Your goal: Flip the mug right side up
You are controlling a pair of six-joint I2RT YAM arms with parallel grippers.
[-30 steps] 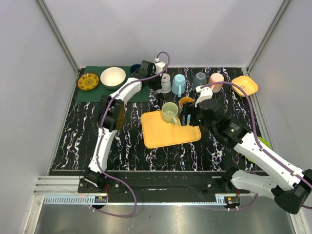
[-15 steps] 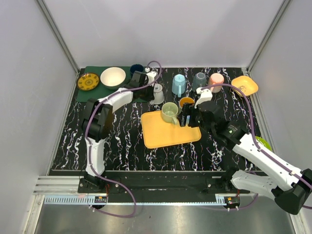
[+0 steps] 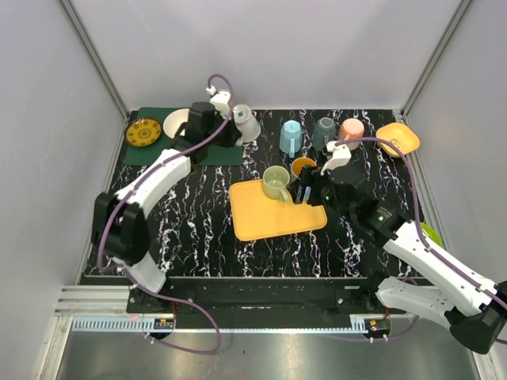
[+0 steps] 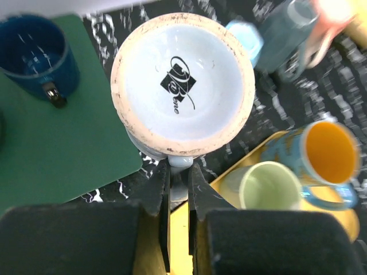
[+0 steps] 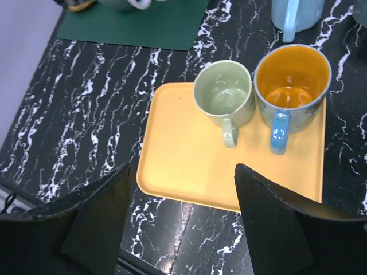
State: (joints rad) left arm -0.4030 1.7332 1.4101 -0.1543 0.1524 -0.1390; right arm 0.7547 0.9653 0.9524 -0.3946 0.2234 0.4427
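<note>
My left gripper (image 3: 230, 127) is shut on the handle of a pale grey-blue mug (image 3: 246, 123) and holds it off the table, near the right end of the green mat (image 3: 154, 150). In the left wrist view the mug's base (image 4: 183, 94), with a black logo, faces the camera. Its handle (image 4: 179, 163) is pinched between my fingertips there, and the gripper (image 4: 179, 175) is shut. My right gripper (image 3: 305, 194) is open and empty above the yellow tray (image 3: 269, 222). In the right wrist view (image 5: 186, 220) its jaws stand wide apart.
On the tray stand an upright green mug (image 3: 276, 182) and an orange-and-blue mug (image 3: 303, 167). Light blue (image 3: 291, 137), grey (image 3: 323, 131) and pink (image 3: 351, 132) mugs line the back, beside a yellow dish (image 3: 398, 138). A white bowl (image 3: 176, 125), a yellow plate (image 3: 143, 132) and a dark blue mug (image 4: 37, 57) sit on the mat.
My left arm has swung left and up, carrying the pale mug from the back row to the mat's right end. The right arm has hardly moved.
</note>
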